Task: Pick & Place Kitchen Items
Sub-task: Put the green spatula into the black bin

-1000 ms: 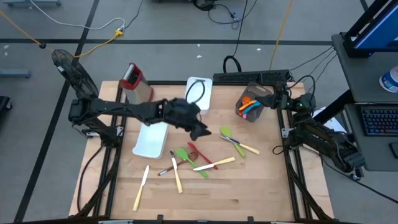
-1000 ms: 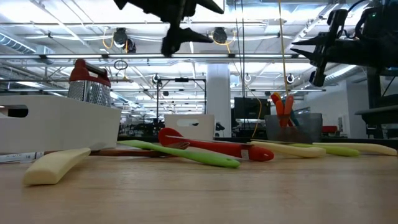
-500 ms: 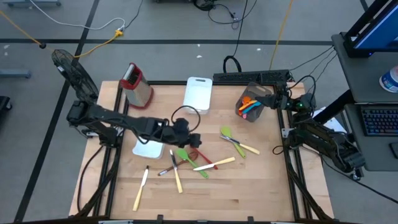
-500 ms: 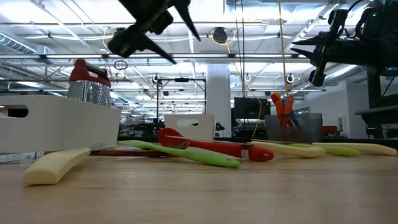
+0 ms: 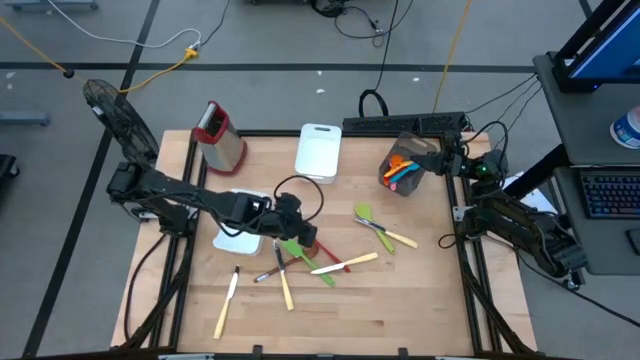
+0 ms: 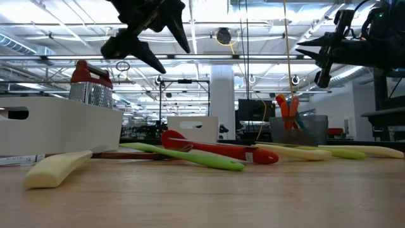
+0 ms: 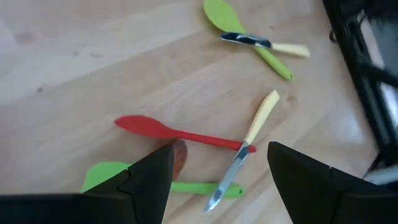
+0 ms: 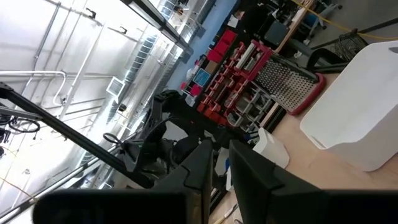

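The left gripper (image 5: 300, 243) is held with its fingers wide apart above the heap of utensils in the middle of the worktop (image 5: 420, 300), just beside the white tray (image 5: 232, 240). Directly under it, as the left wrist view shows, lie the red spoon (image 7: 168, 131), a green spatula (image 7: 112, 174) and a cream-handled knife (image 7: 249, 140) whose handle crosses the red spoon's stem. A second green spoon (image 7: 230, 25) with another small knife (image 7: 264, 43) across it lies farther from the tray.

The red spoon is judged to be light, fairly stiff along the stem and probably smooth plastic or silicone, so slipping is likely if it is pinched at the rounded bowl. The narrow stem, between the bowl and the point where the knife overlaps it, is judged the best place to take hold, with the fingers set across the stem. The low, flat profile means the fingertips would need to reach the wood closely; the knife may be dragged along.

The right gripper (image 5: 447, 160) waits near the dark container (image 5: 412, 152) of sorted utensils, far from the tray, its fingers nearly together and nothing visibly held.
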You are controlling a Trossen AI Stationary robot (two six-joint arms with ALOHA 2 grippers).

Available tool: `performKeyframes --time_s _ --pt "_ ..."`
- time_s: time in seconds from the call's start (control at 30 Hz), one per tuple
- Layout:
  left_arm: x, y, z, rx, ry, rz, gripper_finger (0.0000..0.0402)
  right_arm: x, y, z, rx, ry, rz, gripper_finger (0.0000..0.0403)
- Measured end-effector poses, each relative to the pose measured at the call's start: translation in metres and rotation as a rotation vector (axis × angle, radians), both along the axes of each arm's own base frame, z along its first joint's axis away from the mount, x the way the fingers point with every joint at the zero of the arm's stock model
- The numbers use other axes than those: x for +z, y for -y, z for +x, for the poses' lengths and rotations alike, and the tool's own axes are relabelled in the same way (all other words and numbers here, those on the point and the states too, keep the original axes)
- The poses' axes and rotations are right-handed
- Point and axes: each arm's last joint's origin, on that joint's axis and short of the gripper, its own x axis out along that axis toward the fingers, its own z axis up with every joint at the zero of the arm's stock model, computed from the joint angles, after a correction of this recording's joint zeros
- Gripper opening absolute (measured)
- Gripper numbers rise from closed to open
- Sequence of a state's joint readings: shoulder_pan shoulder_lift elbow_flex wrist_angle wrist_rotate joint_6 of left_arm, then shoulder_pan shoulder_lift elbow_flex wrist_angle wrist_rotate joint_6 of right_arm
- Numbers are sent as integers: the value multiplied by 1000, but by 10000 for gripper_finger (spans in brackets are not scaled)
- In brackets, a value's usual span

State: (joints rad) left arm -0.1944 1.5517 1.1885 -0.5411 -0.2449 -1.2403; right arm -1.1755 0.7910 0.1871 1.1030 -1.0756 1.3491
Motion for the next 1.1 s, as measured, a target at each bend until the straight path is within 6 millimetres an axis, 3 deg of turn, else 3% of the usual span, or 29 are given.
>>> performKeyframes --time_s 0.17,0.5,0.83,1.1 --pt "3 2 4 -111 34 42 266 0 0 0 0 0 0 50" --pt "-4 -7 -3 -99 -77 44 266 0 0 0 0 0 0 50" --pt "-33 -7 12 -262 -172 57 266 -1 1 0 -7 -1 8 50" --pt "-49 -1 10 -291 -280 1 266 -2 1 0 -10 -7 20 50"
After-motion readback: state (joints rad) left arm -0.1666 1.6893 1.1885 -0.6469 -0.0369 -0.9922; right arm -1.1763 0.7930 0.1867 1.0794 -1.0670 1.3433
